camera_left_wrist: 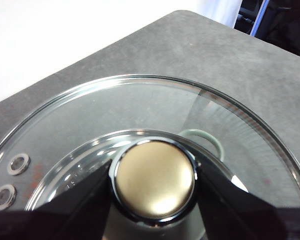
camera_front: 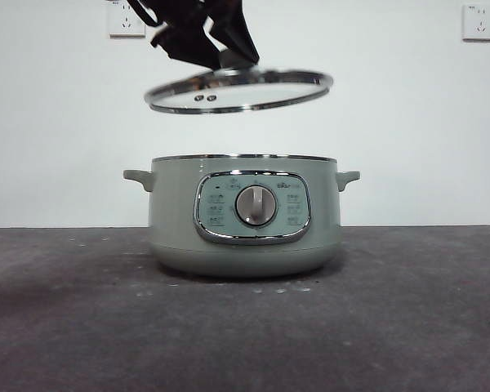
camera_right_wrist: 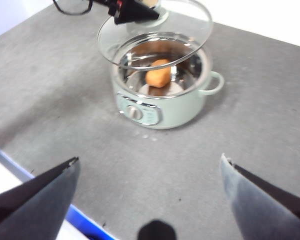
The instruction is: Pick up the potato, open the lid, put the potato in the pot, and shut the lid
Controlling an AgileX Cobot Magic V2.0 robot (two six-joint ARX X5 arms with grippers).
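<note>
Firstly, table: dark grey, speckled surface; near edge cut off in the front view.

Pot: sage-green, standing open on the table, chrome-framed panel and grey dial facing the front camera; interior hidden from the front view, visible only from the wrist views.

Lid: glass, chrome rim, held in the air above the pot, tilted, not touching it; knob looks brassy in the left wrist view.

Left gripper: jaws clamped on the knob from both sides; arm cut off at the top edge.

Right gripper: jaws spread wide, holding nothing, well away from the pot.

Potato: orange-brown, lying inside the pot, partly seen through the glass.
</note>
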